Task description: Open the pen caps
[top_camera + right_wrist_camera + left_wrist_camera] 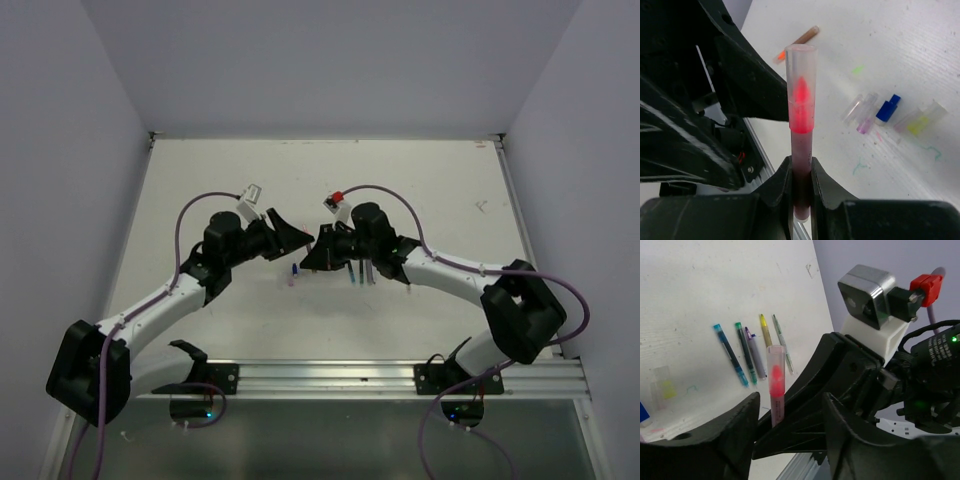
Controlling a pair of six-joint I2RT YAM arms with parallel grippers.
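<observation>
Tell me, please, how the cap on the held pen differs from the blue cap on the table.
The fitted cap is clear, with a red tip showing inside; the blue cap is opaque. The fitted cap sits on its pen, clamped in the right end effector; the blue cap is on no pen. The fitted cap is up off the table; the blue cap lies on it. Both are short plastic tubes.
</observation>
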